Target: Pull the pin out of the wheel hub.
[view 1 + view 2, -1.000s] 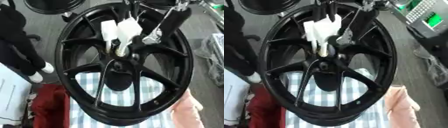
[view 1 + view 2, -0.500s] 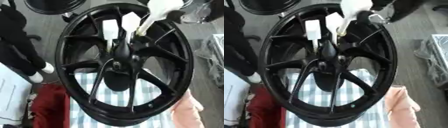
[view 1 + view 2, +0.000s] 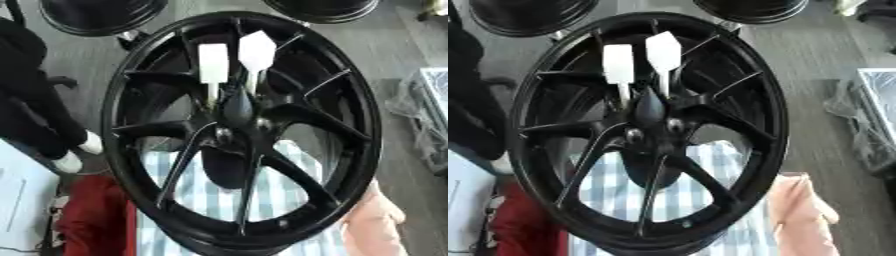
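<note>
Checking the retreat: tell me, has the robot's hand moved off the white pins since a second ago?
Yes. It went up and right, out of view; the two white pins remain in the wheel hub.

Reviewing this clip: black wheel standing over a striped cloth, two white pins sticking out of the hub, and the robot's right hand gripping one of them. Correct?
Not quite. No hand shows in either view now, so nothing grips a pin. The rest holds: in the left eye view the black wheel stands over the striped cloth, and two white pins stick out of the hub.
</note>
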### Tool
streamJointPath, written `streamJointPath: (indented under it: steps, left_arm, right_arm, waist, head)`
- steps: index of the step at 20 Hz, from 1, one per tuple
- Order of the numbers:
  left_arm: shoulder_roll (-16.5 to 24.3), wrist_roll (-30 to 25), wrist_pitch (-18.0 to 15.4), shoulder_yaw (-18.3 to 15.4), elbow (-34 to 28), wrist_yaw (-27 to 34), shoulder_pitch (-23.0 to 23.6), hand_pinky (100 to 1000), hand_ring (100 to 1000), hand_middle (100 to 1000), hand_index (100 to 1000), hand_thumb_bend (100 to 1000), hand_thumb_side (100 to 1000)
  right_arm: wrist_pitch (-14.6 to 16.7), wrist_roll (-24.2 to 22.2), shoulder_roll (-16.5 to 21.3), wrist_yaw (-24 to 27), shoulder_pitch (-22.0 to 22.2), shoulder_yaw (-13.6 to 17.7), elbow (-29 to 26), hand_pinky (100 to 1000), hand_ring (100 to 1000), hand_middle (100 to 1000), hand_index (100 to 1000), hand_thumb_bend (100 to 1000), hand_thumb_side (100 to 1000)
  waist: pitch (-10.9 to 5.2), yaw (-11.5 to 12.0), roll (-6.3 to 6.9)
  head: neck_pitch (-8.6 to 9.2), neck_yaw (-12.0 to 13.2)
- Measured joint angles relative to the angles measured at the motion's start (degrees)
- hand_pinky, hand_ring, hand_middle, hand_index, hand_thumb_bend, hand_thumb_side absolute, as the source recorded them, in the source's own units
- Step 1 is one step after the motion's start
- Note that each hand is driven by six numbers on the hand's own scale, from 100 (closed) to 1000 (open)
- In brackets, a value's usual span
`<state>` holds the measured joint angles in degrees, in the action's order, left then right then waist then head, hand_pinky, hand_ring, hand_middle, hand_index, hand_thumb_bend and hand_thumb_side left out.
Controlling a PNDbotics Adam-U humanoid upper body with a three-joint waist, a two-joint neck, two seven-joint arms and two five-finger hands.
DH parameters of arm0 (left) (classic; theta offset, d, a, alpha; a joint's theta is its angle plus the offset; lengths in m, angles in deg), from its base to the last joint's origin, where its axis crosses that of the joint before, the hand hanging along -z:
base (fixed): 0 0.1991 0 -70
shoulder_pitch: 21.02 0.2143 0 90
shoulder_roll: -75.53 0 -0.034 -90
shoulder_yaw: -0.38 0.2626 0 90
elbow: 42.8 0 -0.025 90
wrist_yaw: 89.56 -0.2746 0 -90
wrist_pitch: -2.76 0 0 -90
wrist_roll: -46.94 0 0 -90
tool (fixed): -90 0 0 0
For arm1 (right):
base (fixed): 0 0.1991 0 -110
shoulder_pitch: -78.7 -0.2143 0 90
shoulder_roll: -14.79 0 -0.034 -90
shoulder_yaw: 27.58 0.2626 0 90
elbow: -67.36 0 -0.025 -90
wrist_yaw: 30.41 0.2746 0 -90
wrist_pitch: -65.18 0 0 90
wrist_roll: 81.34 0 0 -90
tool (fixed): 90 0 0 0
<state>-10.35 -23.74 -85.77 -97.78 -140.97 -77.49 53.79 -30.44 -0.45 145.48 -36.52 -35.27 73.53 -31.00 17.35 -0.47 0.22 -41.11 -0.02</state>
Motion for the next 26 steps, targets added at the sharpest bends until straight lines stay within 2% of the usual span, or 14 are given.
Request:
streamJointPath:
  steps: [2,3,4,5,6,9,11,16,17,19,21,23,25,26]
  left_arm:
    - [0.0,0.14,-0.08,-0.16,0.0,0.0,0.01,735,824,715,713,275,610]
    - [0.0,0.23,-0.1,-0.18,0.0,0.0,0.01,735,824,715,713,277,609]
    - [0.01,0.27,-0.09,-0.22,0.0,0.0,0.01,735,824,715,713,277,609]
    - [0.01,0.3,-0.08,-0.26,0.0,0.0,0.01,734,824,715,713,277,609]
    - [0.01,0.31,-0.07,-0.3,0.0,0.0,0.01,735,824,715,713,277,610]
    - [0.01,0.33,-0.05,-0.38,0.0,0.0,0.01,735,824,715,713,277,610]
    - [0.01,0.33,-0.05,-0.46,0.0,0.0,0.01,734,824,715,713,278,609]
    - [0.01,0.33,-0.05,-0.46,0.0,0.0,0.0,734,824,715,712,278,609]
    - [0.01,0.33,-0.05,-0.46,0.0,0.0,0.0,734,824,715,713,278,610]
    - [0.0,0.31,-0.04,-0.45,0.0,0.0,-0.02,734,824,715,713,277,609]
    - [0.0,0.29,-0.04,-0.44,0.0,0.0,-0.05,734,824,714,712,278,609]
    - [-0.02,0.26,-0.05,-0.43,0.0,0.0,-0.14,734,824,714,713,277,609]
    - [-0.05,0.2,-0.07,-0.34,0.0,0.0,-0.32,734,824,714,713,277,609]
    - [-0.07,0.16,-0.06,-0.26,0.0,0.0,-0.35,734,823,714,712,277,609]
  right_arm:
    - [0.18,0.84,-1.07,-4.29,1.49,3.01,3.93,708,642,488,642,349,100]
    - [0.13,1.21,-1.6,-6.34,1.93,4.23,5.81,712,651,500,654,314,100]
    - [0.07,1.44,-2.15,-8.17,2.2,5.2,7.51,749,734,607,748,324,100]
    - [-0.03,1.58,-2.7,-9.78,2.4,5.96,9.05,754,744,623,759,323,100]
    - [-0.15,1.67,-3.21,-11.22,2.51,6.59,10.42,804,833,785,855,259,361]
    - [-0.84,1.62,-4.62,-13.93,2.65,7.74,13.95,827,870,855,891,193,455]
    - [-1.75,2.02,-5.5,-14.34,2.47,8.19,15.62,824,867,856,889,173,450]
    - [-5.47,6.6,-7.53,-12.23,0.74,8.05,16.36,802,833,823,867,108,349]
    - [-6.22,7.71,-7.75,-11.35,0.45,7.75,16.07,786,803,783,838,100,297]
    - [-7.15,9.96,-8.45,-9.02,-0.7,6.94,14.97,774,777,743,810,100,267]
    - [-6.87,12.23,-9.55,-4.9,-2.58,5.65,13.33,770,765,716,791,100,296]
    - [-5.64,14.16,-10.96,0.51,-4.36,4.15,12.04,775,763,712,790,100,424]
    - [-3.9,15.59,-12.77,6.5,-6.39,2.64,11.33,776,762,712,792,100,453]
    - [-2.96,16.02,-13.89,9.3,-7.48,1.9,11.19,775,761,710,793,100,411]
  waist:
    - [0.04,-0.34,0.03]
    - [0.05,-0.37,0.08]
    - [0.06,-0.38,0.14]
    - [0.07,-0.38,0.21]
    - [0.08,-0.38,0.27]
    - [0.09,-0.38,0.29]
    - [0.11,-0.37,0.32]
    - [0.14,-0.13,0.4]
    - [0.14,-0.08,0.42]
    - [0.14,0.17,0.44]
    - [0.14,0.51,0.46]
    - [0.14,0.66,0.46]
    - [0.14,0.96,0.53]
    - [0.14,1.09,0.6]
  head:
    - [0.1,0.26]
    - [0.19,0.37]
    - [0.27,0.44]
    - [0.42,0.47]
    - [0.47,0.48]
    - [0.49,0.58]
    - [0.49,0.7]
    - [0.49,0.72]
    - [0.49,0.71]
    - [0.49,0.67]
    - [0.49,0.57]
    - [0.49,0.45]
    - [0.49,0.38]
    - [0.49,0.35]
